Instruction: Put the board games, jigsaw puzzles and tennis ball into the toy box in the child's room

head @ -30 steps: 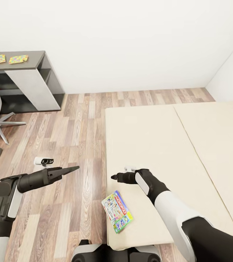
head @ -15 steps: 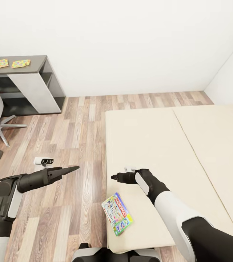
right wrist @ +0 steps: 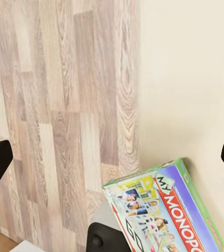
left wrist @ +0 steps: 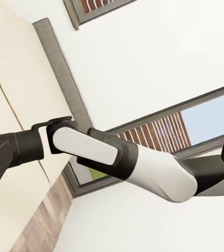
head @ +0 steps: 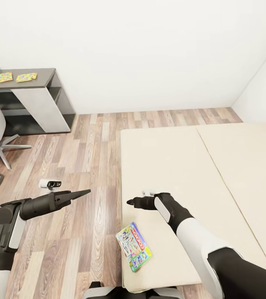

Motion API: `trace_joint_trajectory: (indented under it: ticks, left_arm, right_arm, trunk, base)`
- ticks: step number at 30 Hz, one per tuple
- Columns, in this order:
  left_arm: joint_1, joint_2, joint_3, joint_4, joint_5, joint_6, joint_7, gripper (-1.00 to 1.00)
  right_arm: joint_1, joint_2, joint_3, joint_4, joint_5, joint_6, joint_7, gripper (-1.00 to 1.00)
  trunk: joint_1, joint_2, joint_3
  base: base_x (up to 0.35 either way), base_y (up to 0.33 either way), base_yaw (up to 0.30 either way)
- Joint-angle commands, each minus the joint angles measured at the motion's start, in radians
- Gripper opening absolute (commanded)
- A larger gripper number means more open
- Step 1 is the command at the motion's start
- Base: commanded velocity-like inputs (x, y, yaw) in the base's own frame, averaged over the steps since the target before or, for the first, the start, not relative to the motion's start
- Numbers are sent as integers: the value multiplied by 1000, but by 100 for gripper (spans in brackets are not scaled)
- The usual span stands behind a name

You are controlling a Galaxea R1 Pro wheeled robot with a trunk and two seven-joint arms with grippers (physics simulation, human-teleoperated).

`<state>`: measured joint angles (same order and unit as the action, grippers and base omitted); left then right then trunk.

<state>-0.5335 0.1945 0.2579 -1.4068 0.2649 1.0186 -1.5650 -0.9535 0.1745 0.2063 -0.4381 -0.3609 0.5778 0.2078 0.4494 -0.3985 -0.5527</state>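
We are hardly started: one board game point(head: 133, 246) is lying flat at the near corner of the bed point(head: 178, 166), untouched, and both jigsaw puzzles point(head: 15, 77) are sitting on the far tabletop point(head: 41, 77). Our right hand point(head: 129, 202) is hovering open and empty above the game; our left hand point(head: 83, 192) is carrying nothing, its opening we cannot tell

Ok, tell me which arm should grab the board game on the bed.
Right. Its end effector hangs over the bed, open, just beyond the board game. The left end effector is out over the floor.
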Motion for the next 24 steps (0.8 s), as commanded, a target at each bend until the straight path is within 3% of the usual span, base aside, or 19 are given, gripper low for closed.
trace_joint_trajectory:
  ticks: [1, 24]
  left_arm:
    - [0, 0, 0, 0, -1, 11, -4, 100]
    - [0, 0, 0, 0, -3, 10, -3, 100]
  right_arm:
    - [-1, 0, 1, -1, 3, 4, 2, 100]
    - [-1, 0, 1, -1, 6, 4, 2, 100]
  trunk:
    - [1, -2, 0]
    - [1, -2, 38]
  base:
    - [0, 0, 0]
    - [0, 0, 0]
